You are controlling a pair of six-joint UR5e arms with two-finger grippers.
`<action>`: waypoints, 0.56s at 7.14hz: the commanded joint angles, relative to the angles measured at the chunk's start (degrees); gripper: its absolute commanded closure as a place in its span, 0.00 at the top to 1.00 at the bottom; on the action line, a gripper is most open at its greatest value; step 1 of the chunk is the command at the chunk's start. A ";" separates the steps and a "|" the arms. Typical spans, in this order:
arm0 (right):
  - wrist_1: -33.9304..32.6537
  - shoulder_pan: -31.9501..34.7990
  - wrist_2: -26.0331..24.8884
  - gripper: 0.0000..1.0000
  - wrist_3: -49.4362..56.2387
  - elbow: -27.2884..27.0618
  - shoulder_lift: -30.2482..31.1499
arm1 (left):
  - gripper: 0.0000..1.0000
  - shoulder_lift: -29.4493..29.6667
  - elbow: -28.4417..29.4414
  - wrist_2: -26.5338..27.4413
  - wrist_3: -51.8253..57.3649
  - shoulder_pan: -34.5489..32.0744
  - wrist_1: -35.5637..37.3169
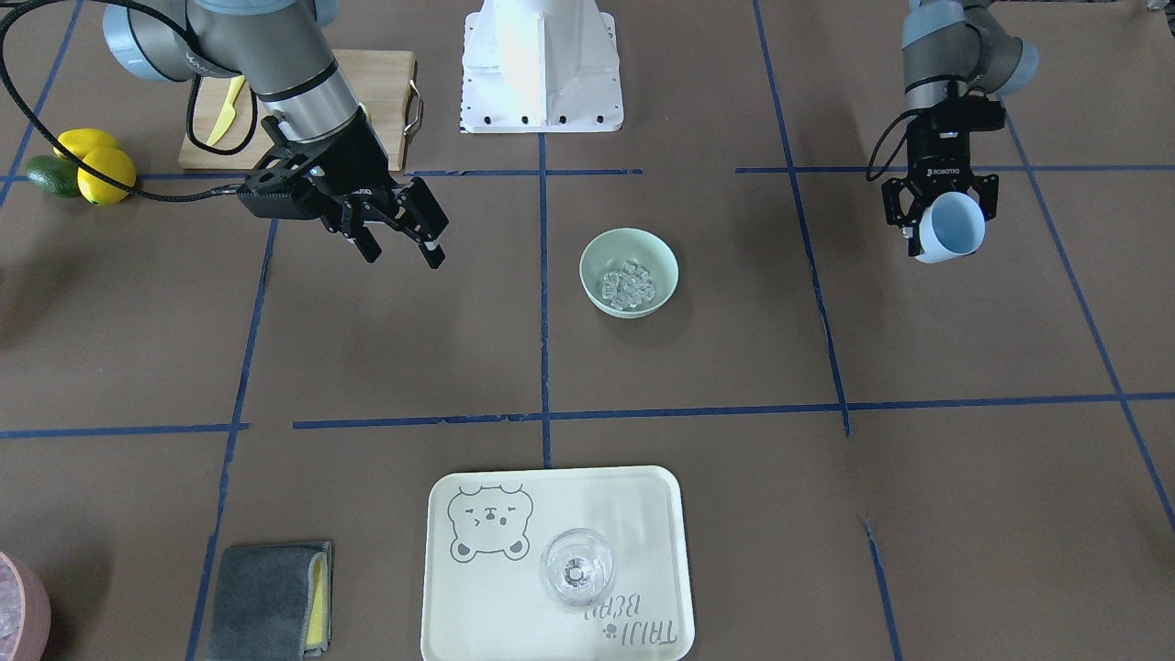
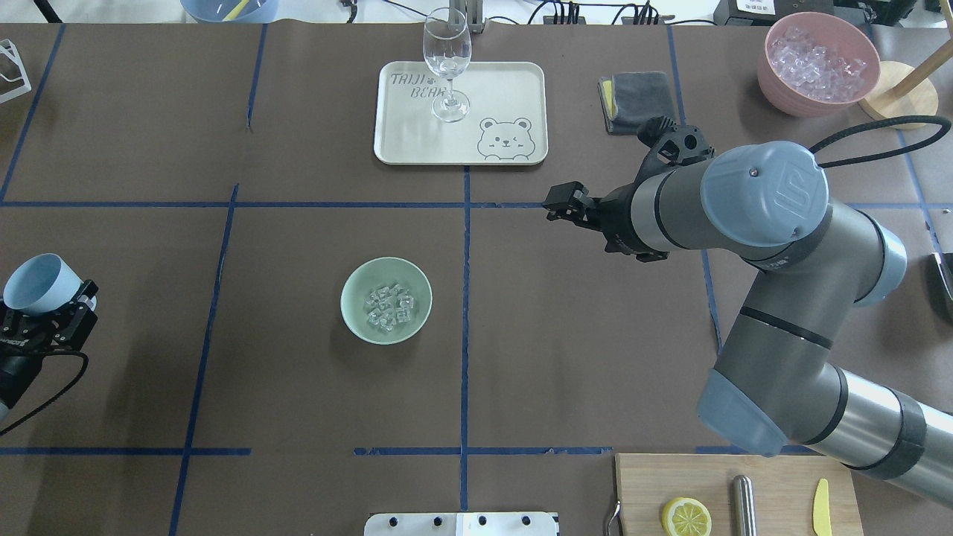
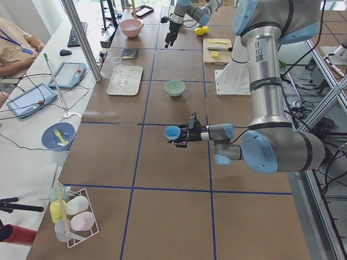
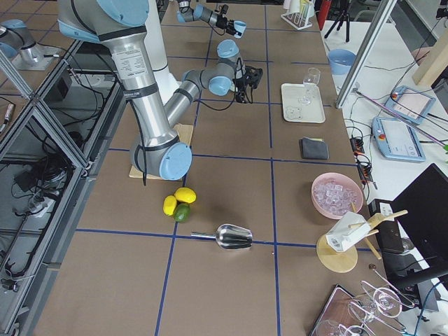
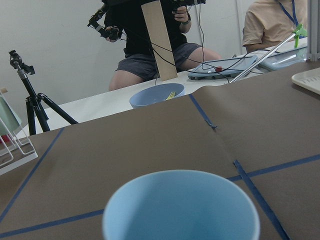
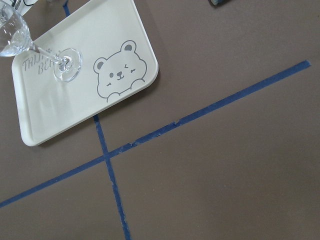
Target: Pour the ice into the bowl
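Front-facing view: the ice lies in the bowl; the right gripper hangs near the bowl, fingers spread and empty. Overhead view: the left gripper is well apart from the bowl, fingers clamped on a light blue cup.

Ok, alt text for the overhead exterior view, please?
A pale green bowl holding a cluster of clear ice cubes sits left of the table's centre line. At the left edge the left gripper holds a light blue cup; the right gripper hangs open right of centre, near a tray with a wine glass.
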State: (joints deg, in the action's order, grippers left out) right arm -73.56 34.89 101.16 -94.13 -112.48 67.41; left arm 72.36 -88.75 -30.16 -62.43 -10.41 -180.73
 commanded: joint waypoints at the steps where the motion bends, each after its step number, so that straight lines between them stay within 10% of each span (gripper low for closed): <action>1: 0.00 -0.35 0.00 1.00 -0.09 0.07 -0.09 | 0.00 2.07 7.09 1.15 0.29 0.04 -3.05; 4: 0.00 -0.79 -1.31 1.00 -0.09 0.33 -0.18 | 0.00 5.69 10.52 1.69 -0.06 -0.14 -2.69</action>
State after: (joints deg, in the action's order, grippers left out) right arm -73.57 34.45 100.80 -94.21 -112.27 67.29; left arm 77.20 -79.47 -28.57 -62.36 -10.48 -183.50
